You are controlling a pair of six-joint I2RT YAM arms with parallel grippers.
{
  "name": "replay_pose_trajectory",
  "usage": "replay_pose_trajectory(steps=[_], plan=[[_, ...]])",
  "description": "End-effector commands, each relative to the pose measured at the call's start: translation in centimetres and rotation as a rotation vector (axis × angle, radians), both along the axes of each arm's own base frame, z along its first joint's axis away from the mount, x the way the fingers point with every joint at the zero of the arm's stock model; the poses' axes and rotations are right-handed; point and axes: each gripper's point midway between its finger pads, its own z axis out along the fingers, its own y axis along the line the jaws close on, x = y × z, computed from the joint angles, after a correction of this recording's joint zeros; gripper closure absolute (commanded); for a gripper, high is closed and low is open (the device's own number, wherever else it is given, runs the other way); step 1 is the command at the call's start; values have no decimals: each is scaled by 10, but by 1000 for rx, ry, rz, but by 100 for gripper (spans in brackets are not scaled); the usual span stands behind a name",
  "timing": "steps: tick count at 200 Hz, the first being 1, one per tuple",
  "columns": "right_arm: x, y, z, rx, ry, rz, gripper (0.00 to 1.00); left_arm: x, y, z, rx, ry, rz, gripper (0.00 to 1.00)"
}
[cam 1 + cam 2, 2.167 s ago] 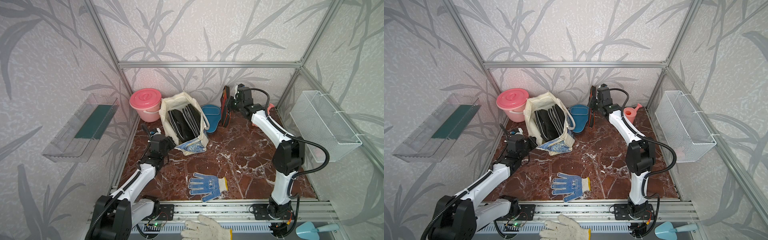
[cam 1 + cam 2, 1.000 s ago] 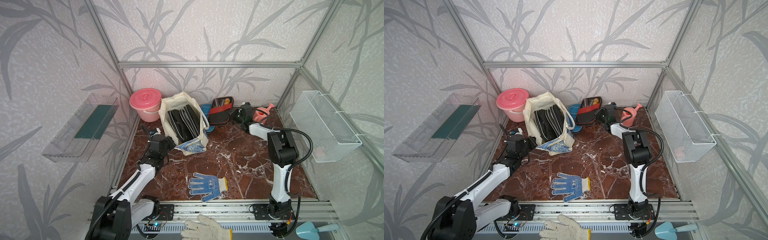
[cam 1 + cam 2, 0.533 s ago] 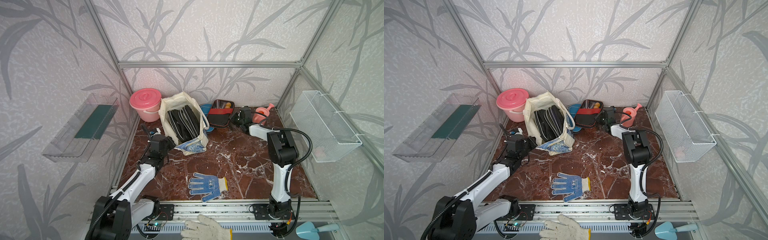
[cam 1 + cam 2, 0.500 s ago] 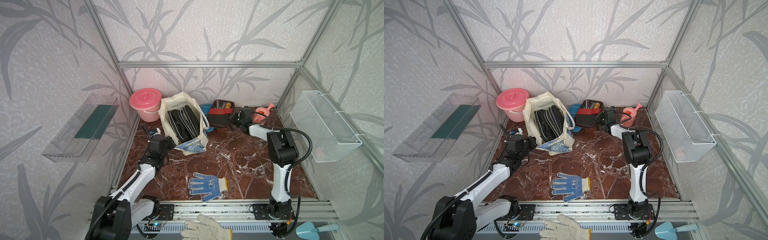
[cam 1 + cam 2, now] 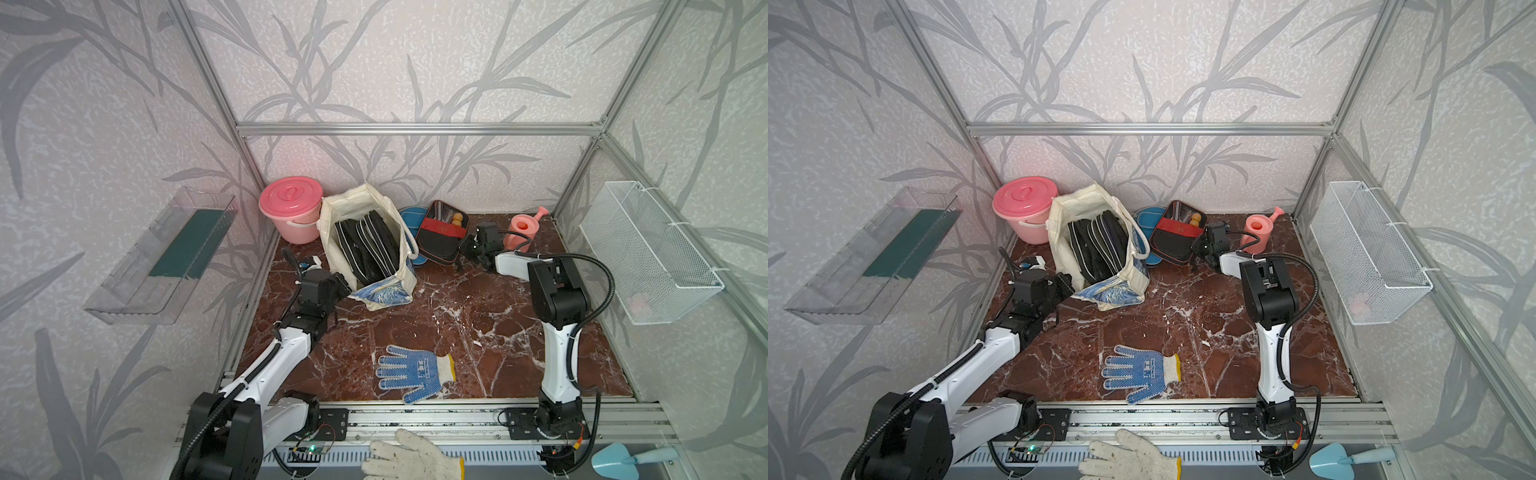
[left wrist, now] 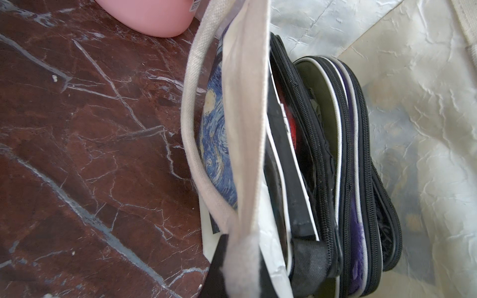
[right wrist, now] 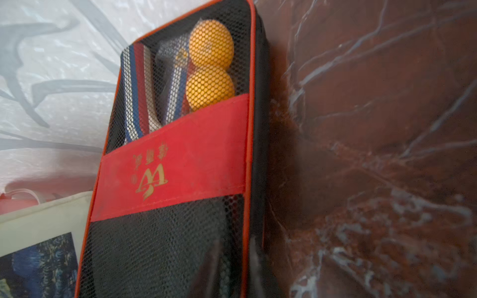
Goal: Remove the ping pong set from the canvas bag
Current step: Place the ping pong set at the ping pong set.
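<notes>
Right wrist view, red-black pack (image 7: pixel 175 167) at right end effector (image 5: pixel 466 254), spread unclear, left end effector (image 6: pixel 240 263) pinching canvas bag (image 6: pixel 247 103)

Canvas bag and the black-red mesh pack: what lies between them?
A blue paddle-shaped zip case lies between the cream canvas bag and the black-red mesh pack, seen in both top views.

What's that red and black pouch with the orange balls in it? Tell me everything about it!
The pouch is a flat black mesh pack with red piping and a red cloth band bearing gold lettering. Through the mesh show two orange balls and striped paddle handles. It lies outside the canvas bag, resting partly on a blue case beside the bag, with the right gripper at its near corner.
</notes>
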Motion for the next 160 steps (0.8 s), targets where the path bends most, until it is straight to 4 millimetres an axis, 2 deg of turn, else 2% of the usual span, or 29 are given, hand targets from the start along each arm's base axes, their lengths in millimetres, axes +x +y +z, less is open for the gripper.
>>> replay_pose_trajectory(steps=[1,41,61,116,139,160], plan=[[-5,4,3,-4,-14,31,61,-3,0,0,20,13,-10,100],[-9,-2,29,-25,-63,38,27,-3,0,-1,21,16,-9,100],[-12,-2,48,-43,-94,54,17,-3,0,0,18,13,-8,100],[-23,-7,89,-96,-155,82,12,-4,0,0,18,14,-8,100],[-28,2,114,-100,-192,138,9,-5,1,0,26,20,-12,100],[-36,23,146,-148,-248,235,6,-5,1,2,25,16,-12,100]])
